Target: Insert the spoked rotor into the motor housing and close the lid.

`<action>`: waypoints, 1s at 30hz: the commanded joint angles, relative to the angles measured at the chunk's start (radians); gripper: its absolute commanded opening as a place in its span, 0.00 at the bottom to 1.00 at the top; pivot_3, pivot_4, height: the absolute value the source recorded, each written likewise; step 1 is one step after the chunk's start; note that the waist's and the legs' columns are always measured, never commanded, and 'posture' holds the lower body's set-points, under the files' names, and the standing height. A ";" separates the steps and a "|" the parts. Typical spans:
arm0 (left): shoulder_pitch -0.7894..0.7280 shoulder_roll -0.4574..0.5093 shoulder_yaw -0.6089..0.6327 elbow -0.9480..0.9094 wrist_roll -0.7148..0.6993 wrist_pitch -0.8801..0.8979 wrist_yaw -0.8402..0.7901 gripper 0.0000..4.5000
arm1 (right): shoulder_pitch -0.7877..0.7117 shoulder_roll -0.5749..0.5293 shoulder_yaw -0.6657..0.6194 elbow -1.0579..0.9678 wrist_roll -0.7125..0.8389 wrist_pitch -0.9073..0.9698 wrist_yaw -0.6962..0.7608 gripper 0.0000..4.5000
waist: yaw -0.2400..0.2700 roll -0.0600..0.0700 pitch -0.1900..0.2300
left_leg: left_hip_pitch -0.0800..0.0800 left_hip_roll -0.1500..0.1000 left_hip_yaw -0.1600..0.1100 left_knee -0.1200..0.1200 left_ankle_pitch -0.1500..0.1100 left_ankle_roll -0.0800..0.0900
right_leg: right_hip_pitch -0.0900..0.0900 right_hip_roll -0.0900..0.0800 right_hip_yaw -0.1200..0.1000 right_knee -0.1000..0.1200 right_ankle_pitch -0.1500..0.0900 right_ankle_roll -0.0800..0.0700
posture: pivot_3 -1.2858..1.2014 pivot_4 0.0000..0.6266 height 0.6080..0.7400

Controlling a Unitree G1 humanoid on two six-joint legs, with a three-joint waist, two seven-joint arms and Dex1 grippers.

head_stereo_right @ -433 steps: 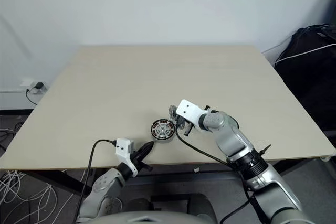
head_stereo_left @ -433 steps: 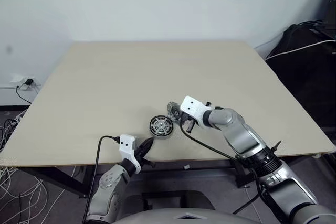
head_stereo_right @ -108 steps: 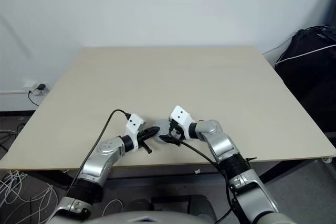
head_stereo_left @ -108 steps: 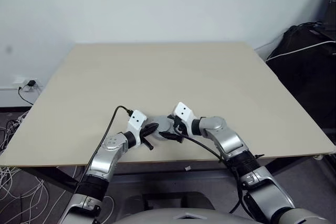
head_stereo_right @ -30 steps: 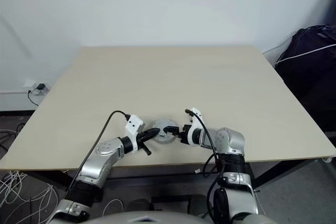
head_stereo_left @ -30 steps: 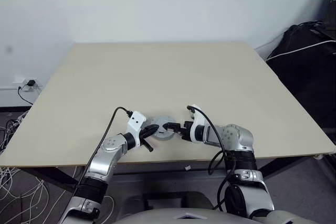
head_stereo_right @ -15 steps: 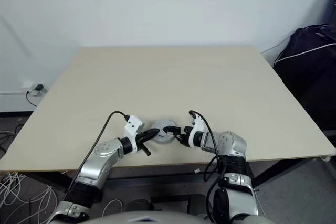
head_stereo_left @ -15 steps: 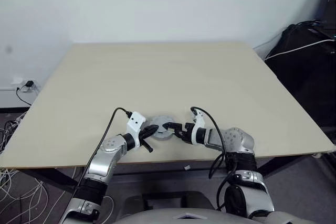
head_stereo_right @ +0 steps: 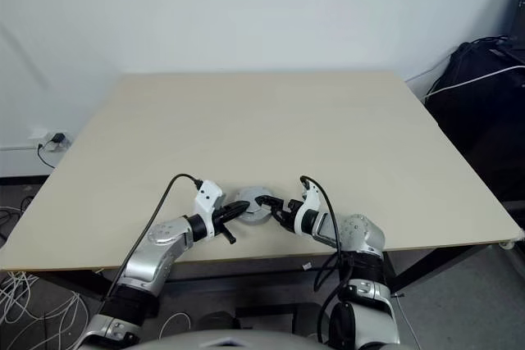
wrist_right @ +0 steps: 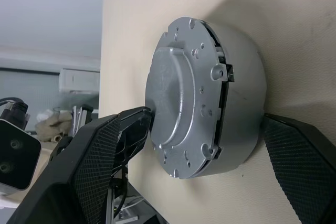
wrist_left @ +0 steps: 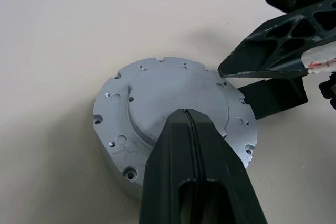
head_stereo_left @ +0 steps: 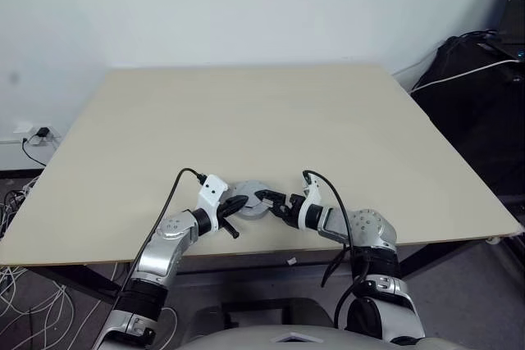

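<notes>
**Lid seated on the motor housing, one tool pressed shut above it and one spread around it**

The lid (wrist_left: pixel 173 114), a flat grey disc with small holes and notches around its rim and a raised round middle, sits on top of the motor housing (wrist_right: pixel 239 103), whose grey side wall shows below it in the right wrist view. Together they form one closed round block resting on the counter (head_stereo_left: pixel 262 112), close to the counter's near edge and roughly midway along it. A narrow gap with dark parts behind it shows between the lid's edge and the housing wall on one side.

The left tool (wrist_left: pixel 185 113) comes in from the left of the lid with its two black fingers pressed together, no gap between them, holding nothing. Its tip lies over the raised middle of the lid; whether it touches the surface cannot be told.

The right tool (wrist_right: pixel 205 129) comes in from the right of the lid with its fingers spread wide, one on each side of the block. One finger's tip (wrist_left: pixel 231 66) reaches the lid's rim, while the other finger (wrist_right: pixel 304 156) lies low beside the housing wall, against the counter. Whether the fingers press on the block cannot be told.

A black cable (head_stereo_left: pixel 172 190) loops from the left wrist over the counter's edge.
</notes>
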 commanded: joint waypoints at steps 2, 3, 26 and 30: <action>-0.001 -0.003 -0.028 0.008 0.004 0.025 -0.007 0.00 | -0.008 0.026 0.032 -0.018 0.031 0.017 0.008 1.00 | 0.000 0.000 0.000 | 0.000 0.000 0.000 0.000 0.000 0.000 | 0.000 0.000 0.000 0.000 0.000 0.000 | 0.52 0.00 1.00; -0.001 -0.003 -0.028 0.008 0.004 0.025 -0.007 0.00 | -0.008 0.029 0.031 -0.019 0.034 0.018 0.008 1.00 | 0.000 0.000 0.000 | 0.000 0.000 0.000 0.000 0.000 0.000 | 0.000 0.000 0.000 0.000 0.000 0.000 | 0.52 0.00 1.00; 0.005 0.001 -0.025 0.001 0.004 0.030 -0.009 0.00 | -0.001 0.064 0.019 -0.061 0.076 0.028 -0.006 0.27 | -0.013 0.001 0.000 | -0.002 0.000 0.001 0.000 0.001 -0.001 | -0.003 0.001 0.001 0.001 0.002 0.003 | 0.52 0.00 1.00; 0.005 0.000 -0.025 0.001 0.003 0.030 -0.008 0.00 | 0.007 0.061 0.026 -0.069 0.073 0.034 -0.009 0.27 | -0.013 0.001 0.000 | -0.002 0.000 0.001 0.000 0.001 -0.001 | -0.003 0.001 0.001 0.001 0.002 0.003 | 0.52 0.00 1.00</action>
